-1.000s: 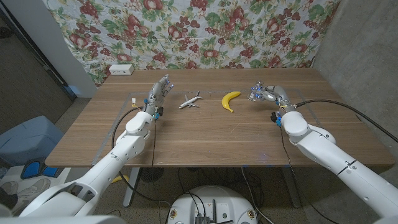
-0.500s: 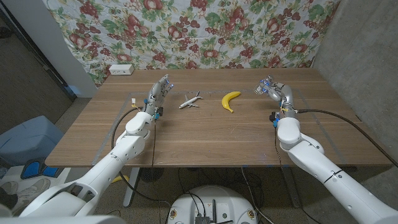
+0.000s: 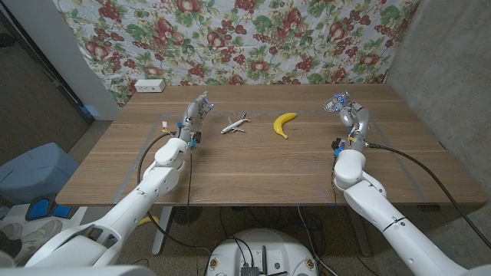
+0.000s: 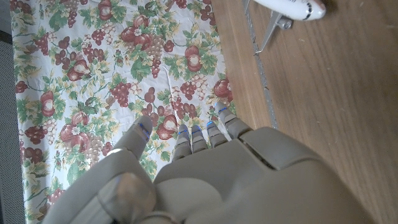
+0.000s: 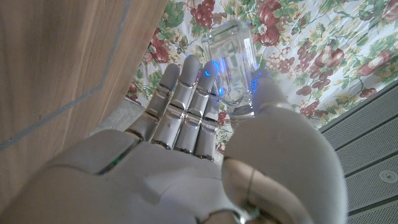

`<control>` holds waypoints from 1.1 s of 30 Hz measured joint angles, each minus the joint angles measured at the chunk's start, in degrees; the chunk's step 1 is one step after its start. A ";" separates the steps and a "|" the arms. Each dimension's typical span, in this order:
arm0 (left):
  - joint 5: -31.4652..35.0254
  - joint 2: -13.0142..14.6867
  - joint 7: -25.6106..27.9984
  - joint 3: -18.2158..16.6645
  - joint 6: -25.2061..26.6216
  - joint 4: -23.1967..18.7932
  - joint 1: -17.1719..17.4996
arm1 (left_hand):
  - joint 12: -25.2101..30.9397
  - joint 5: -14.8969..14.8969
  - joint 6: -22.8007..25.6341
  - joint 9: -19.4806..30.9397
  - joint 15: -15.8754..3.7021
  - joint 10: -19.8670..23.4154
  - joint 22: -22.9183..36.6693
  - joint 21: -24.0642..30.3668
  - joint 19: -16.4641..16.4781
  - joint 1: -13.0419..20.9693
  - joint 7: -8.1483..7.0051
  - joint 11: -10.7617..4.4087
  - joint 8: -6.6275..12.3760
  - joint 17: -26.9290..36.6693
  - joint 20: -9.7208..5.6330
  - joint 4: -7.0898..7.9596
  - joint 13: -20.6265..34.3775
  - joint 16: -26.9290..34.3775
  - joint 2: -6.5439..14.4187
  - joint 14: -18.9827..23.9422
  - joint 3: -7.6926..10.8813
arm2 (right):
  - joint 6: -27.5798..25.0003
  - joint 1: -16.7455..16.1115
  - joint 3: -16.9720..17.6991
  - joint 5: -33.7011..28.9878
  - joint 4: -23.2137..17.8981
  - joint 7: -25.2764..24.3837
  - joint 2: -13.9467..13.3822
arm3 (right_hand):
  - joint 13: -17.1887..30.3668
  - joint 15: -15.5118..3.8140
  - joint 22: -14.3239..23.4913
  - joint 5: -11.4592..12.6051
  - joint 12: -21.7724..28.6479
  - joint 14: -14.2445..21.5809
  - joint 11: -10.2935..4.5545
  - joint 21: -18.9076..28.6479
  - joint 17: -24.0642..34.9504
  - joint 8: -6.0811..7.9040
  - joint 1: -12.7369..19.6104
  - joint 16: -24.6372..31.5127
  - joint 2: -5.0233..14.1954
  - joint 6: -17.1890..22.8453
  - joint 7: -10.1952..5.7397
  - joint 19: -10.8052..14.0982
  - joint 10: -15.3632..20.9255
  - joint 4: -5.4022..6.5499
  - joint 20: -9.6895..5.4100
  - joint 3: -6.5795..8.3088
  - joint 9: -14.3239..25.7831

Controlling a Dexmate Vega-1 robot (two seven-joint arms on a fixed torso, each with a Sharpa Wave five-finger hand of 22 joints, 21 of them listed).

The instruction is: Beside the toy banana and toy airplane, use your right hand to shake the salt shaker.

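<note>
1. Your right hand [image 3: 351,116] grips the clear salt shaker [image 5: 232,57] between thumb and fingers, lifted above the table [image 3: 253,165] right of the toy banana [image 3: 285,123]; it looks smooth, so a hard shake could fling it.
2. A wide swing might hit the banana.
3. Farther left, your left hand [image 3: 196,113] stands released, holding nothing, near the toy airplane [image 3: 235,123].

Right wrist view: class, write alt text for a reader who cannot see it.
Seen from behind, the right robot hand grips a clear glass salt shaker between its fingers and thumb. Behind it hangs a fruit-patterned cloth, with the wooden table along one side.
</note>
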 measured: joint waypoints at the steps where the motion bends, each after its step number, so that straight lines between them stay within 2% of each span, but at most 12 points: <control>1: -0.01 0.00 -0.01 0.00 -0.01 0.01 0.00 | 0.00 0.00 0.00 0.00 0.00 0.00 0.00 0.00 0.00 0.00 0.00 0.00 0.00 0.00 0.00 0.00 0.00 0.00 0.00 0.00 0.00 | 0.07 -0.05 0.04 -0.04 0.03 -0.06 0.13 | 0.00 0.00 0.00 0.00 0.00 0.00 0.00 0.00 0.00 0.00 0.00 0.00 0.00 0.00 0.00 0.00 0.00 0.00 0.00 0.00 0.00; 15: -0.24 0.17 -0.35 -0.22 -0.19 -0.01 0.11 | 0.00 0.00 0.00 0.00 0.00 0.00 0.00 0.00 0.00 0.00 0.00 0.00 0.00 0.00 0.00 0.00 0.00 0.00 0.00 0.00 0.00 | -0.83 -0.69 0.02 -2.78 -0.65 -0.60 0.03 | 0.15 0.00 0.00 -0.17 0.00 0.00 0.00 0.00 0.00 -0.36 0.00 0.00 0.00 0.00 0.00 0.00 0.01 0.00 0.00 0.00 0.42; 33: -0.58 0.54 -0.89 -0.36 -0.21 -0.36 0.54 | 0.00 0.00 0.20 0.00 0.00 0.00 0.00 0.00 0.00 0.00 -0.20 0.00 0.00 0.00 0.00 0.00 0.00 0.00 0.00 0.00 0.00 | -14.24 -0.64 -3.21 -12.32 -4.67 -0.90 -3.69 | 0.07 0.00 0.00 -0.22 -0.01 0.00 0.01 0.00 -0.03 -0.15 0.00 0.00 0.00 0.00 0.00 0.00 0.01 0.00 0.00 0.00 0.42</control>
